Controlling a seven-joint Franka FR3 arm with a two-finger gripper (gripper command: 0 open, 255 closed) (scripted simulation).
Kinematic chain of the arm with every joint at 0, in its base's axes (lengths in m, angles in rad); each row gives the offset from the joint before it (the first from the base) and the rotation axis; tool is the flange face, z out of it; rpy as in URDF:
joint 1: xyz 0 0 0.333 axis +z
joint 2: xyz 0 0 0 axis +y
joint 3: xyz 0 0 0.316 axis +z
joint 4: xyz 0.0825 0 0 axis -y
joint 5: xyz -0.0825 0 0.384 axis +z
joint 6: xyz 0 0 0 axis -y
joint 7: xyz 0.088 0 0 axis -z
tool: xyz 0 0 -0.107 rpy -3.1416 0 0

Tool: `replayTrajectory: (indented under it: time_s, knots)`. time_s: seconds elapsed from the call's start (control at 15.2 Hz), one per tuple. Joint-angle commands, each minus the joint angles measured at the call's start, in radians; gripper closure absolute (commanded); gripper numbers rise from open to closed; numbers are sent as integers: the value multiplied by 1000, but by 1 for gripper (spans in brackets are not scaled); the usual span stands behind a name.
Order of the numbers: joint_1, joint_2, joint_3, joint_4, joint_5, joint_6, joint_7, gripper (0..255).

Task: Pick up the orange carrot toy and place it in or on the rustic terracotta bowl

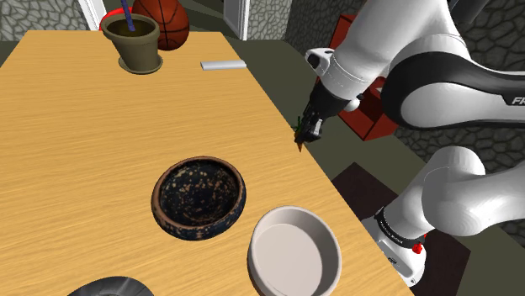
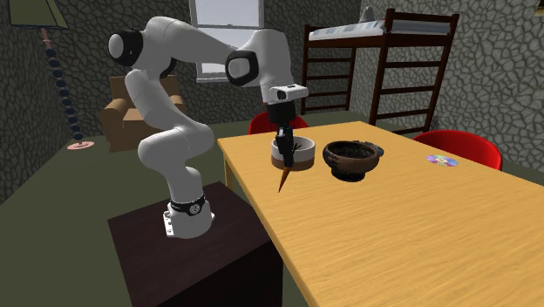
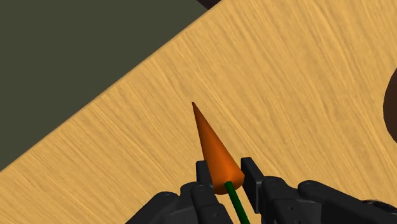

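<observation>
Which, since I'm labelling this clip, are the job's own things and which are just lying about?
Job in hand:
carrot, clasped in the gripper
dark speckled bowl

Lying about:
pale bowl
plant pot
basketball
flat white slab

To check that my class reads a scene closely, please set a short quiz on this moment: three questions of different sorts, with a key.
1. True or false: the gripper is shut on the orange carrot toy.
2. Which way does the carrot's tip point? A) up at the arm; B) down towards the wooden table; C) sideways into a bowl.
3. Short answer: what lies in the dark speckled bowl?

Key: 1 true; 2 B; 3 nothing, it is empty.
</observation>
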Motion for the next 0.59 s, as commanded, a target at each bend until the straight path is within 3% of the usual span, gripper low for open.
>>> replayTrajectory:
  time_s: [0.0, 0.53]
  knots:
    - [-2, -3, -5, 24, -4, -28, -1, 255]
    - [-11, -7, -24, 129, -20, -136, -5, 255]
